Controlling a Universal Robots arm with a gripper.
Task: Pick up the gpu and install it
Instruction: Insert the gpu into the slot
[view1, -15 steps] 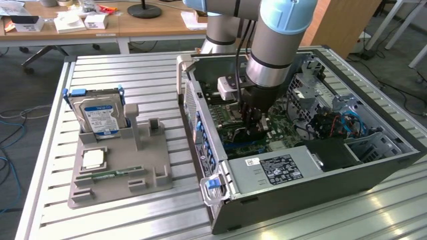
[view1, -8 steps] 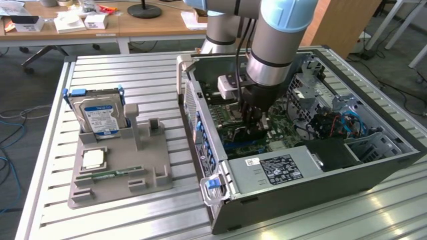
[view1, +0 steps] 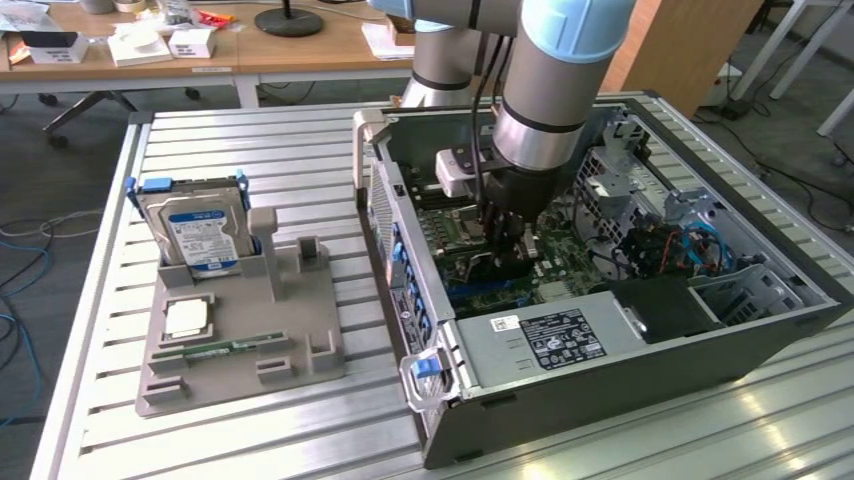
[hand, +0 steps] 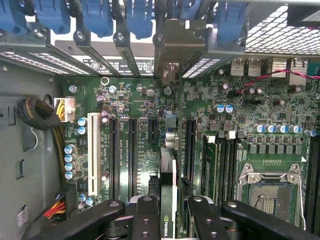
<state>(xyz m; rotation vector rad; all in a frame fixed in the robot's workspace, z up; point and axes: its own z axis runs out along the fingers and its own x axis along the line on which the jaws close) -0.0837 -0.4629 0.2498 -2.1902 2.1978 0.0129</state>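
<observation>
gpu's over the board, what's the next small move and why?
Probably a short straight push down. The gripper holds the gpu edge-on over the motherboard, its bracket already among the rear slot covers, so the card looks lined up but whether it's fully seated can't be told.

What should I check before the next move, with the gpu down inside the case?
1. Gpu held between the jaws: ok.
2. Gripper inside the open computer case, over the motherboard: ok.
3. Card edge in line with a slot: cannot tell.
4. Bracket at the rear slot opening: ok.
5. Card fully seated: cannot tell.
6. Hard drive standing in its holder, out of the way: ok.
</observation>
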